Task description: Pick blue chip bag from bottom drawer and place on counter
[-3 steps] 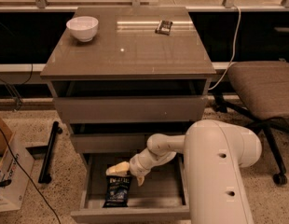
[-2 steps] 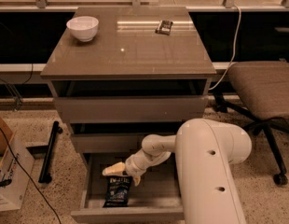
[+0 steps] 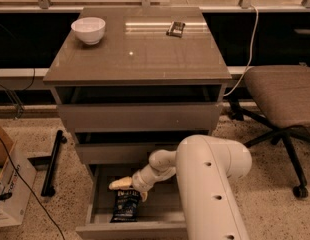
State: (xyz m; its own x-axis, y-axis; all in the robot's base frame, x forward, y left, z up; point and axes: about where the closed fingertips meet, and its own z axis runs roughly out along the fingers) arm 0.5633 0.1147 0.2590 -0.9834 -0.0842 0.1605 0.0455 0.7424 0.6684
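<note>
gripper (image 3: 131, 190): spread, empty, below desk's front edge, over the bag's rear end | blue chip bag (image 3: 126, 206): flat in bottom drawer (image 3: 130, 230), toward front-left corner | risk: a shallow pinch may slip off the crinkly foil

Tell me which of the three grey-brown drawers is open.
The bottom drawer: it is pulled out, holding the dark navy-blue crinkly chip bag, with the gripper inside by the bag. The two upper drawers are pushed in.
</note>
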